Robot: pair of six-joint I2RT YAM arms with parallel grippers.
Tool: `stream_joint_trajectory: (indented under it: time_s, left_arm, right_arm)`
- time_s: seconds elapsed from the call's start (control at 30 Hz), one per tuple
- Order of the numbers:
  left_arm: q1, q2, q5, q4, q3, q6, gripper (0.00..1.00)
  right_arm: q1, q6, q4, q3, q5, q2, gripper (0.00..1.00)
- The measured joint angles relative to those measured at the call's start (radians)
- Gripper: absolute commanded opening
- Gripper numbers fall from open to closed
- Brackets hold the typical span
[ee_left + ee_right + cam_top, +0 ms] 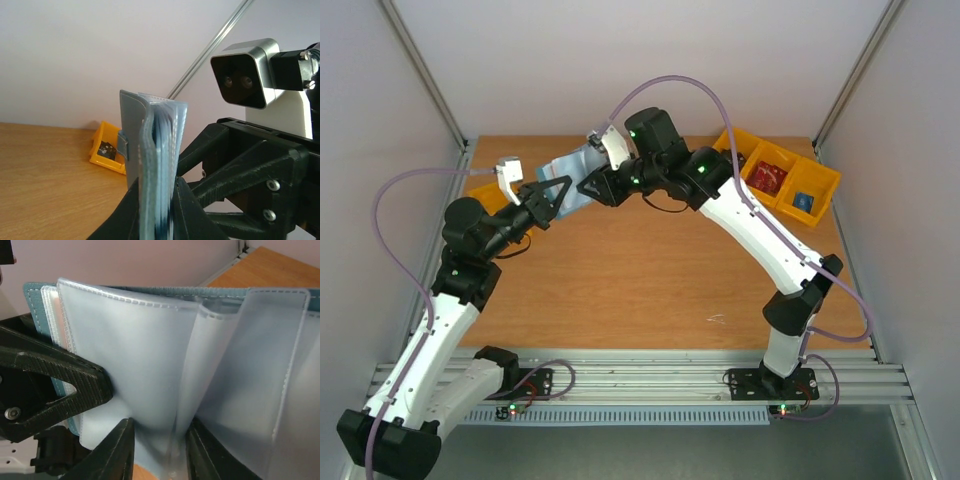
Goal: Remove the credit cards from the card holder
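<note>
Pale walls close in a brown wooden desk [640, 290], with yellow plastic bins [800, 180] at its far corners. Lifted above the far side of the desk, between the two arms, is the small teal-blue folding card holder [570, 172].

From the left, the black two-finger left end effector [157, 202] is clamped hard on the card holder's lower edge and holds it upright, cover and leaves fanned above the fingers. The black right end effector [160, 452] has one finger on each side of a frosted clear plastic sleeve [145, 355], close against it, apparently pinching that leaf.

No credit cards show plainly. A faint pink tint behind the leftmost sleeve may be one, but I cannot be sure.

The holder looks light and floppy. Its soft cover bends, and the thin, slick sleeves buckle and slide instead of resisting a pull. A card should be stiff, thin and smooth, so it likely needs a firm pinch on an exposed short edge and a straight pull along the pocket's opening. The other end effector should grip near the stitched spine, where the holder is firmest.
</note>
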Motion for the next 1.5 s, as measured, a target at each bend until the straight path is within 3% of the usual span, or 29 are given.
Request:
stream_joint_trajectory:
  time_s: [0.1, 0.53, 0.83, 1.0, 1.23, 1.5]
  left_arm:
    - [0.000, 0.000, 0.008, 0.000, 0.000, 0.000, 0.03]
    - [0.004, 0.003, 0.111, 0.076, -0.016, -0.005, 0.36]
    - [0.006, 0.002, 0.190, 0.119, -0.016, -0.002, 0.33]
    - [0.011, 0.002, 0.204, 0.119, -0.017, 0.010, 0.41]
    - [0.017, -0.005, 0.230, 0.118, -0.021, 0.028, 0.37]
    - [0.018, -0.011, 0.239, 0.114, -0.021, 0.039, 0.45]
  right_arm:
    - [-0.019, -0.009, -0.006, 0.000, -0.044, 0.000, 0.02]
    - [-0.102, 0.015, 0.052, -0.104, -0.277, -0.030, 0.01]
    - [-0.136, 0.024, 0.098, -0.154, -0.375, -0.078, 0.01]
    - [-0.150, 0.022, 0.098, -0.155, -0.414, -0.090, 0.01]
    - [-0.163, 0.014, 0.093, -0.155, -0.432, -0.106, 0.01]
    - [-0.172, -0.017, 0.049, -0.155, -0.431, -0.109, 0.01]
